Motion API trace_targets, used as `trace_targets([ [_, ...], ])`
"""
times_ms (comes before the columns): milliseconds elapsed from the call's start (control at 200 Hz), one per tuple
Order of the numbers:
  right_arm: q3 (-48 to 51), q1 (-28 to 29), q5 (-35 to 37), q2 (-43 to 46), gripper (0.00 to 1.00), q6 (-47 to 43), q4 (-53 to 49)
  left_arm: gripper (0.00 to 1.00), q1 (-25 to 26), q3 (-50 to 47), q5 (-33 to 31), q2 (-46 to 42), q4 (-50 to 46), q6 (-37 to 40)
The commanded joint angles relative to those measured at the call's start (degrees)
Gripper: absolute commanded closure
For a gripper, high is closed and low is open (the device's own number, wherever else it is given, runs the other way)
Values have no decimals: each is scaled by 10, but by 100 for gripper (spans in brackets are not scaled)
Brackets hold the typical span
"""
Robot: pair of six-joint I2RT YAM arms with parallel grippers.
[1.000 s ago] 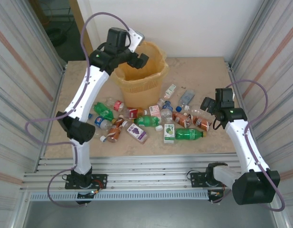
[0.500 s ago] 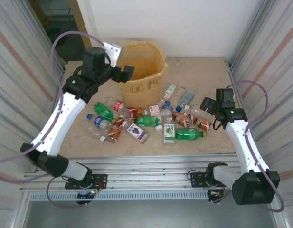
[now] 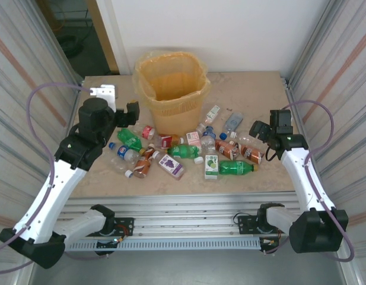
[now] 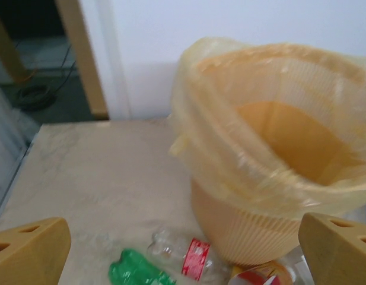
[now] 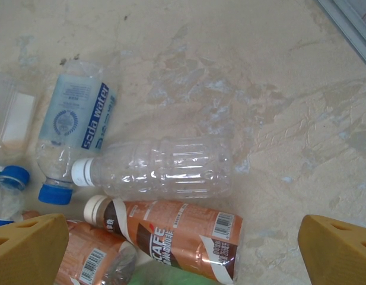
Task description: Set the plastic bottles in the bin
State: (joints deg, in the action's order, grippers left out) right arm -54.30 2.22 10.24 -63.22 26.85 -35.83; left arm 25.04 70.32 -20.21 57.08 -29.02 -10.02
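Observation:
The bin [image 3: 171, 110], orange-yellow with a yellow liner, stands at the back of the table; its wall [image 4: 242, 231] is close in the left wrist view. Several plastic bottles lie scattered in front of it, among them a green one [image 3: 236, 168] and a purple-labelled one [image 3: 171, 166]. My left gripper [image 3: 126, 108] hovers open and empty left of the bin, above a clear red-labelled bottle [image 4: 191, 258] and a green bottle [image 4: 135, 272]. My right gripper [image 3: 267, 129] hangs open over a clear bottle [image 5: 165, 169] and a brown-labelled bottle [image 5: 171, 234].
A flattened soda water bottle [image 5: 73, 119] and small cartons [image 3: 211, 166] lie among the bottles. Metal-ribbed walls [image 3: 340, 89] close in both sides of the table. Bare tabletop [image 3: 254, 89] lies to the right of the bin.
My left arm has swung back from above the bin, leftward and toward the front of the table, its gripper opening a little wider. The right arm has stayed put.

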Motion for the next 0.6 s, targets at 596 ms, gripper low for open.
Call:
trace_targets([
  [596, -11, -3, -8, -12, 2, 19, 1, 1, -216, -260, 122, -60, -95, -266],
])
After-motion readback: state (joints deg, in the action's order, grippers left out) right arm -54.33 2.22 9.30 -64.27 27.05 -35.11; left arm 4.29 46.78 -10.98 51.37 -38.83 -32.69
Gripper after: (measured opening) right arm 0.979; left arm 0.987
